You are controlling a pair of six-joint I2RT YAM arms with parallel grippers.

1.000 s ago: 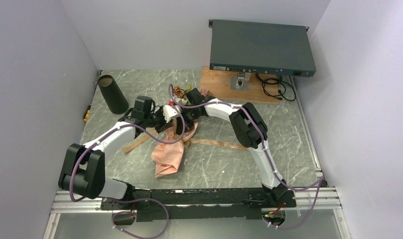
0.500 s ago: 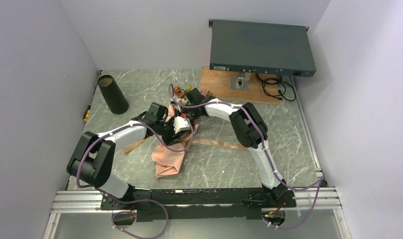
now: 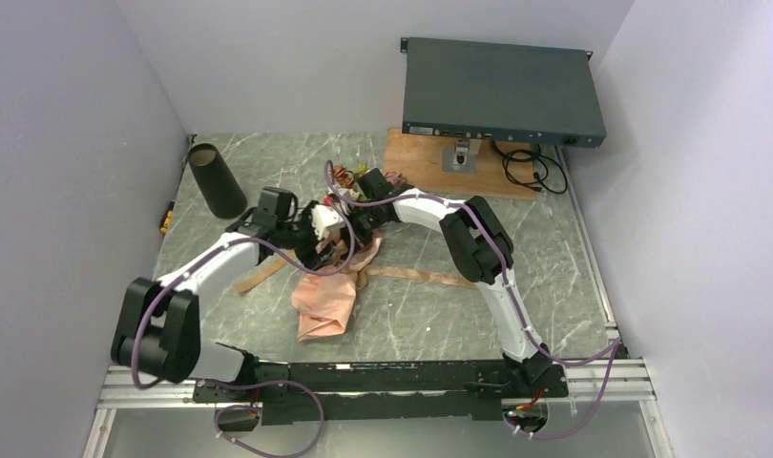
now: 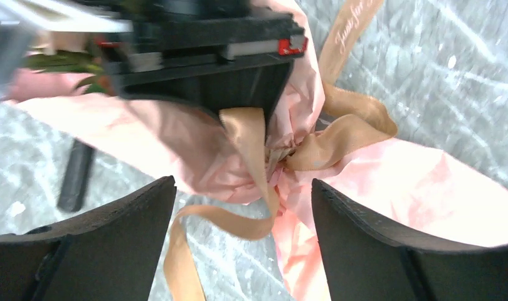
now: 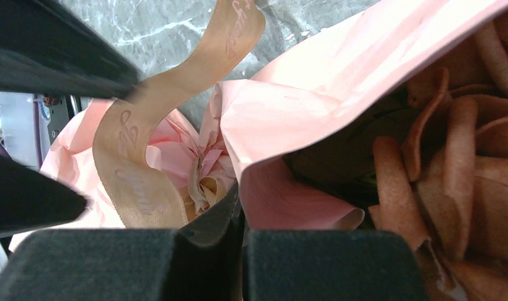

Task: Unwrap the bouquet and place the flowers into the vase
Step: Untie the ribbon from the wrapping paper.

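**Item 1, the bouquet** (image 3: 337, 286). We find it lying on the marble-patterned table (image 3: 440, 315), mid-table between the two arms. Its crinkled salmon-pink paper (image 4: 427, 188) spreads toward the near edge.

**Item 2, the flowers** (image 5: 465, 163). We note rust-brown petals and dark leaves inside the open end of the paper, on the far side of the bundle.

**Item 3, tan ribbon** (image 4: 345, 135). It bears script lettering and is looped at the gathered neck of the wrapper. Loose tails trail over the table to either side.

**Item 4, the vase** (image 3: 217, 181). We list a black tube standing at the far left of the table, well apart from the bouquet.

**Item 5, left gripper** (image 4: 242, 182). The jaws are spread wide and grip nothing. They straddle the tied neck, with ribbon and paper between them.

**Item 6, right gripper** (image 5: 241, 238). The jaws are pressed together at the neck of the wrapper. A ribbon strand runs up to its tip. We cannot tell whether anything is pinched.

**Item 7, background.** We record a grey rack box (image 3: 502, 91), a wooden board (image 3: 416, 162) and black cable (image 3: 531, 172) at the far right.
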